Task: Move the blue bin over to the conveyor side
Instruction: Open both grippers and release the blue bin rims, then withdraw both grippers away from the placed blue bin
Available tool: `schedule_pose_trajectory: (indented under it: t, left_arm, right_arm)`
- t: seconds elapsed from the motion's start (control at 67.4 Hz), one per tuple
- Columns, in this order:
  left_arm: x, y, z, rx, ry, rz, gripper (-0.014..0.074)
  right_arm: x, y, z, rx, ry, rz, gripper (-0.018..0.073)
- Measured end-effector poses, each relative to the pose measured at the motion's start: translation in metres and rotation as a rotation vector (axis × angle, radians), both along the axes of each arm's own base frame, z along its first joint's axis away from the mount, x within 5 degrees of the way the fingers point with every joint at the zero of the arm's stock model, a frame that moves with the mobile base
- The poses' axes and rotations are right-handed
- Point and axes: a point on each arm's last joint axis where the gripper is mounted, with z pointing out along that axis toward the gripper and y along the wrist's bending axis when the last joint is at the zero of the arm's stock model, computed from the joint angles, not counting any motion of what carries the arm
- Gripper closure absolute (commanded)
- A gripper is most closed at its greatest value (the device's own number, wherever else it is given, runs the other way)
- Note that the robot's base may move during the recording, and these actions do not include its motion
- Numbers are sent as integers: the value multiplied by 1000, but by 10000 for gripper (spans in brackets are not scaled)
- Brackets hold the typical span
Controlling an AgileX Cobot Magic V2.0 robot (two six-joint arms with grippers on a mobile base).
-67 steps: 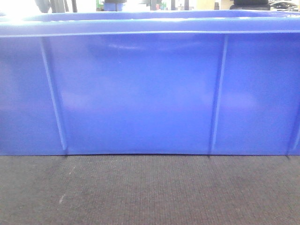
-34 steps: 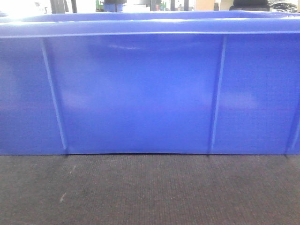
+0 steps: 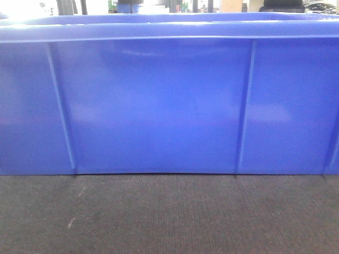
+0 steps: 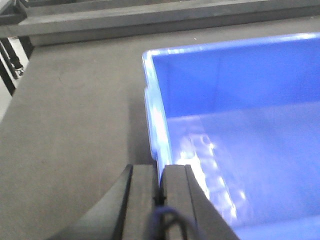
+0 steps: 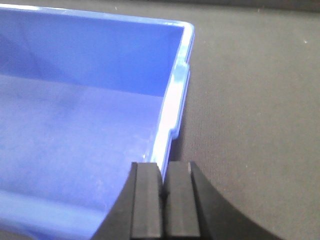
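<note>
The blue bin (image 3: 159, 106) fills the front view, its ribbed near wall standing on the dark woven conveyor belt (image 3: 169, 217). In the left wrist view my left gripper (image 4: 160, 170) is shut on the bin's left wall rim (image 4: 156, 120), one finger outside and one inside. In the right wrist view my right gripper (image 5: 162, 167) is shut on the bin's right wall rim (image 5: 175, 100) the same way. The bin's inside (image 5: 75, 125) looks empty. The belt (image 4: 75, 125) lies on both sides of the bin (image 5: 250, 125).
A grey metal rail (image 4: 150, 20) runs along the far edge of the belt in the left wrist view. Beyond the bin's top rim in the front view there are blurred room fixtures (image 3: 127, 6).
The bin's near wall has shifted very slightly between the frames; nothing else differs.
</note>
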Motion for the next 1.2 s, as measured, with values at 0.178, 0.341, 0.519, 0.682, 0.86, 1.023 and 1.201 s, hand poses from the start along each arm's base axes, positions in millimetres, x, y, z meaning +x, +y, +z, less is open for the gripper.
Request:
schedule_pose_trajectory:
  t: [0.178, 0.341, 0.519, 0.682, 0.86, 1.023, 1.201]
  left_arm:
    - [-31, 3, -43, -19, -84, -25, 584]
    - [-54, 5, -65, -34, -214, -45, 584]
    - [-70, 7, -68, -36, -311, -51, 584]
    - [-75, 8, -67, -30, -344, -50, 584]
    - [-75, 8, -67, -30, -344, -50, 584]
    - [-74, 8, -68, -29, -341, -50, 584]
    - [-74, 8, -68, -29, -341, -51, 584]
  right_arm:
    - [-32, -9, -41, 31, -114, -2, 628]
    - [-54, -15, -66, 62, -227, -4, 628]
    - [-68, -19, -72, 93, -340, -5, 628]
    - [-70, -19, -71, 97, -363, -5, 628]
    - [-70, -19, -70, 99, -371, -5, 628]
    - [-70, -19, -70, 99, -371, -5, 628]
    - [-70, -19, -70, 99, -369, -5, 628]
